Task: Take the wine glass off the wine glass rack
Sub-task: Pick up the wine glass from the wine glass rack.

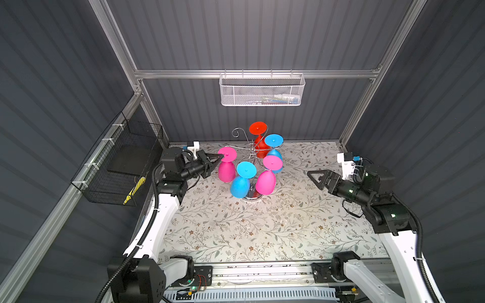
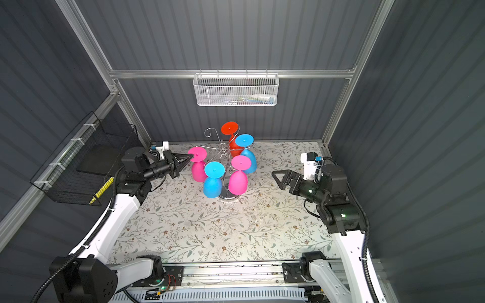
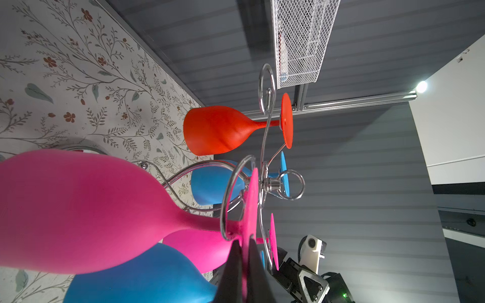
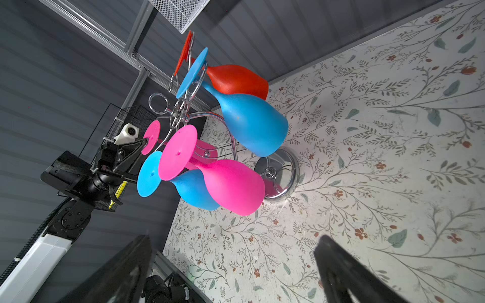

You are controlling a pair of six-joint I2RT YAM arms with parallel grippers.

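The chrome wine glass rack (image 1: 252,197) (image 2: 227,195) stands at the back middle of the floral table, with several coloured glasses hanging upside down from its arms. On its left arm hangs a pink wine glass (image 1: 226,171) (image 3: 78,210). My left gripper (image 1: 221,156) (image 3: 245,251) is shut on the rim of this glass's foot disc (image 2: 197,154), and the stem still sits in the rack's wire loop. Out to the right of the rack, my right gripper (image 1: 313,177) (image 4: 233,262) hangs open and holds nothing.
Hanging on the other arms are a blue glass (image 1: 240,185), a second pink glass (image 1: 265,182), a further blue glass (image 1: 274,154) and a red glass (image 1: 258,128). A white mesh basket (image 1: 261,90) hangs on the back wall and a black wire basket (image 1: 118,162) on the left wall.
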